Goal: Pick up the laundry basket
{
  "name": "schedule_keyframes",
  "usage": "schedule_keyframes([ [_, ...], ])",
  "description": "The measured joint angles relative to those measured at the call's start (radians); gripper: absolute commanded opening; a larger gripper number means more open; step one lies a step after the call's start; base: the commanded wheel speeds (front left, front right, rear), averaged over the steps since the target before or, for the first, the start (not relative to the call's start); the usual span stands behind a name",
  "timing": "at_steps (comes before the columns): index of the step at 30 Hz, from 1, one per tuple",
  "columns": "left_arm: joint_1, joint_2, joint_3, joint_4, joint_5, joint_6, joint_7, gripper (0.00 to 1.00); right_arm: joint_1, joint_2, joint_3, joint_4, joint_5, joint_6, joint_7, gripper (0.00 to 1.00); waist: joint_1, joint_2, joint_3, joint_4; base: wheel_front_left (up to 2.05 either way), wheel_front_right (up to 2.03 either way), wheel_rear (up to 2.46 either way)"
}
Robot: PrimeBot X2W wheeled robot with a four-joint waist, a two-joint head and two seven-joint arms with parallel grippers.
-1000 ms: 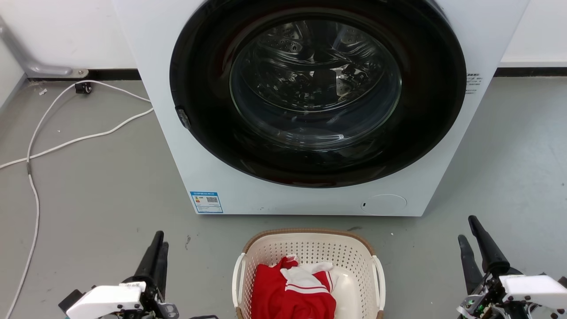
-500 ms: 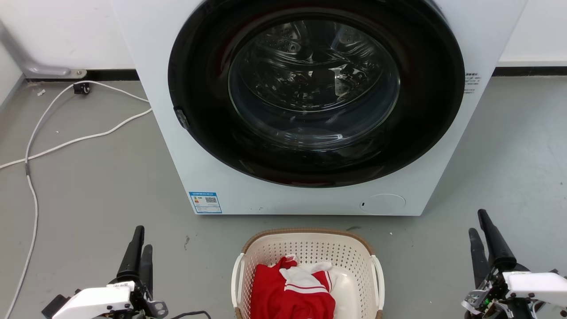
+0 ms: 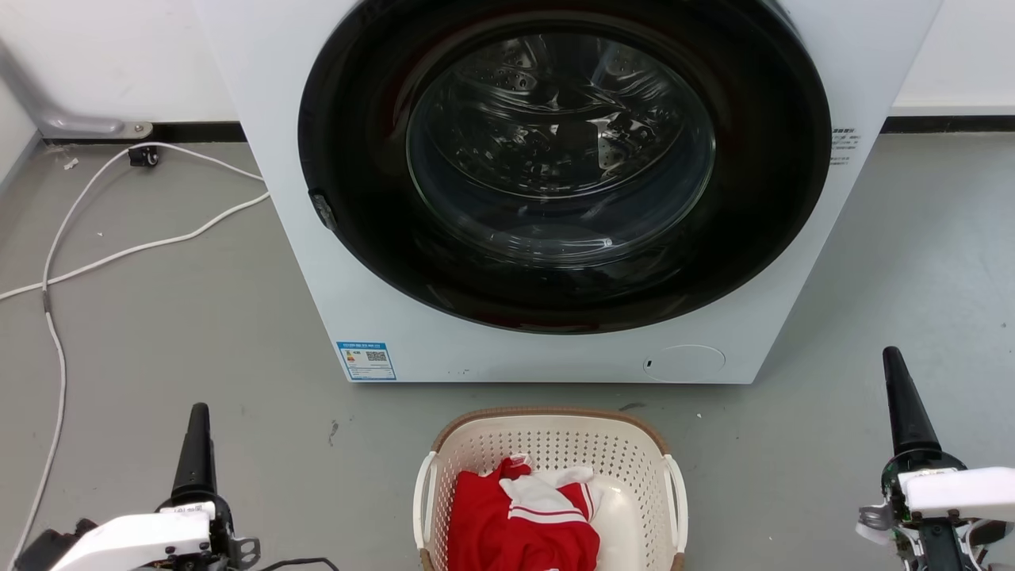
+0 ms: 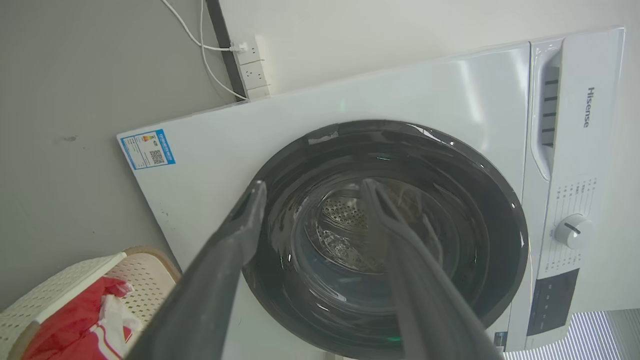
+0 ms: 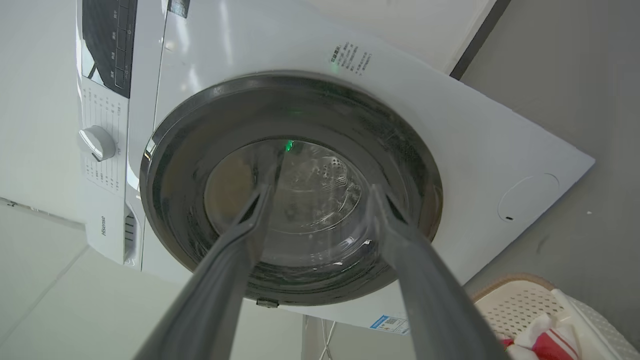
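The laundry basket (image 3: 555,448) stands on the floor just in front of the washer, cream with a brown rim and white loop handles on its left and right sides. A red and white garment (image 3: 523,515) lies inside it. My left gripper (image 3: 197,411) is well to the basket's left, fingers seen edge-on. My right gripper (image 3: 893,354) is well to its right. Neither touches the basket. The left wrist view shows the left gripper (image 4: 315,184) open and empty, with the basket (image 4: 75,280) at lower left. The right gripper (image 5: 322,185) is likewise open, with the basket (image 5: 520,300) at lower right.
A white front-loading washer (image 3: 357,262) with its dark round door shut rises right behind the basket. White cables (image 3: 55,262) trail over the grey floor at the left toward a wall socket strip (image 4: 252,67). Bare floor lies on both sides of the basket.
Both grippers have swung outward, away from the basket, and turned so their fingers now line up edge-on. The right one has also risen in the head view. The basket has not moved.
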Motion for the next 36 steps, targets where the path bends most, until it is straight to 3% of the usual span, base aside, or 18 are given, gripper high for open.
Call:
schedule_keyframes([
  [5,0.000,0.000,0.005,-0.072,0.167,0.034,-0.019,1.00,-0.002,0.000,0.006,-0.041,-0.157,0.000,-0.018,1.00,0.0000,0.0000,0.004,0.000,0.00,0.00,0.00],
  [13,0.020,0.000,-0.091,-0.216,0.447,0.123,-0.045,1.00,-0.005,0.000,0.042,-0.109,-0.380,0.000,-0.046,1.00,0.0000,0.0000,0.007,0.000,0.00,0.00,0.00],
  [25,0.039,0.001,-0.176,-0.321,0.704,0.139,-0.081,1.00,0.000,-0.001,0.104,-0.183,-0.656,0.000,-0.082,1.00,0.0000,0.0000,0.010,-0.007,0.00,0.00,0.00],
  [30,0.044,0.018,-0.225,-0.332,0.811,0.174,-0.097,1.00,0.009,0.000,0.114,-0.184,-0.738,0.000,-0.097,1.00,0.0000,0.0000,0.010,-0.011,0.00,0.00,0.00],
  [36,0.052,0.067,-0.306,-0.323,0.905,0.245,-0.111,1.00,0.012,-0.001,0.112,-0.181,-0.827,0.000,-0.114,1.00,0.0000,0.0000,0.010,-0.015,0.00,0.00,0.00],
])
